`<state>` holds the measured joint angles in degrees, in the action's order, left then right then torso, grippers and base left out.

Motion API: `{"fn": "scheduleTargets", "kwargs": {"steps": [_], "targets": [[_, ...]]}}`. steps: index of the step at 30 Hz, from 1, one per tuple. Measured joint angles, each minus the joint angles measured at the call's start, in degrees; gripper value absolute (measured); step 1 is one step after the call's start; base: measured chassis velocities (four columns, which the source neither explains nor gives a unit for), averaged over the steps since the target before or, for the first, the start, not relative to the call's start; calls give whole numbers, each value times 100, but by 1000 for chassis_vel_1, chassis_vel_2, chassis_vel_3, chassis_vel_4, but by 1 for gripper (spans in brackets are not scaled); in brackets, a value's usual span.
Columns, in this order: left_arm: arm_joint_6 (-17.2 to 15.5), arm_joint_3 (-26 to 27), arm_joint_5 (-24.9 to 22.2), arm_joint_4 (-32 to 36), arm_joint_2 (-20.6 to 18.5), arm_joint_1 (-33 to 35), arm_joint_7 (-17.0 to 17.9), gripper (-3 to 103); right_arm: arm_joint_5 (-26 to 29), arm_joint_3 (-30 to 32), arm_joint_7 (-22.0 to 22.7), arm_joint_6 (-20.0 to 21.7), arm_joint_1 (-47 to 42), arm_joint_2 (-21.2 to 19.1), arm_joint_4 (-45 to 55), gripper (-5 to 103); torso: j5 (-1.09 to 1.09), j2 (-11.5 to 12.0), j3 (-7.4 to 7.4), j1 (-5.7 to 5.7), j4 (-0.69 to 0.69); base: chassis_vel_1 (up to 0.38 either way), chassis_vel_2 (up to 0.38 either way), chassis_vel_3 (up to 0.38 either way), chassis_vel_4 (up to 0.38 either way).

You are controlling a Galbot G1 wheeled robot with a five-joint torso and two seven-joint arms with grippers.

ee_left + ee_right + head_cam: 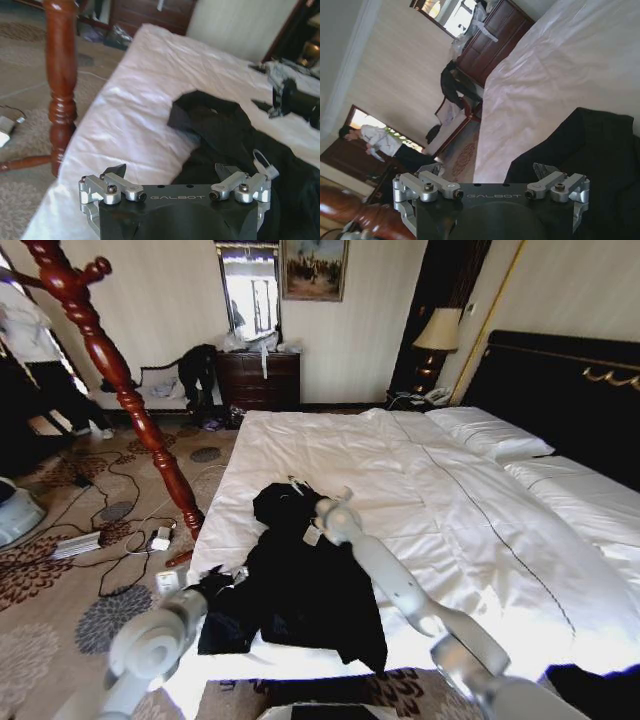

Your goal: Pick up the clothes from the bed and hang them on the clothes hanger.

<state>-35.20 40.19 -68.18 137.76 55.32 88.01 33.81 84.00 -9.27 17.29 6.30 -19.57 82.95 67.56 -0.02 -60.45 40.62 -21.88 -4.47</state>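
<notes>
**Two grippers approaching the garment: pick-up step in hand**

Both arms are working at the clothes, which are lying on the bed near its foot edge. The left gripper is hanging at the garment's left edge, jaws spread and empty. The right gripper is hovering over the garment's far end, jaws likewise spread. Judgement: a closing grasp is needed next. Beyond the garment's left side, the clothes hanger is standing bare.

Clothes on bed, hanger left.
</notes>
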Motion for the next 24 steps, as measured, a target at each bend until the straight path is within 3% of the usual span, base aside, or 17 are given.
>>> {"fn": "scheduleTargets", "kwargs": {"steps": [8, 9, 10, 12, 18, 24], "targets": [[-17, 724, -203, 355, 254, 326, 123, 100, -529, 283, -298, 97, 593, 804, -1588, 100, 0, 0, 0, 0, -1, 0, 0, 0, 0], [-20, 770, -198, 387, 301, 370, 127, 100, -608, 334, -308, 136, 648, 897, -1755, 100, 1, 0, 0, 0, 4, 0, 0, 0, 0], [-21, 817, -193, 420, 357, 418, 143, 100, -679, 374, -316, 169, 690, 935, -1899, 100, 1, 0, 0, 0, 9, 0, 0, 0, 0], [-25, 922, -173, 528, 471, 558, 178, 100, -974, 533, -426, 216, 799, 971, -2381, 100, 0, 0, 0, 1, -1, 0, 0, 0, 0], [-27, 1150, -215, 570, 526, 820, 230, 100, -1665, 950, -812, 224, 901, 954, -3231, 100, 0, 0, 0, 0, -2, 0, 0, 0, 0], [-30, 1304, -272, 570, 521, 941, 260, 100, -1940, 952, -797, 327, 762, 941, -3168, 100, 1, 0, -1, 1, 0, 0, 0, 0, 0]]}}
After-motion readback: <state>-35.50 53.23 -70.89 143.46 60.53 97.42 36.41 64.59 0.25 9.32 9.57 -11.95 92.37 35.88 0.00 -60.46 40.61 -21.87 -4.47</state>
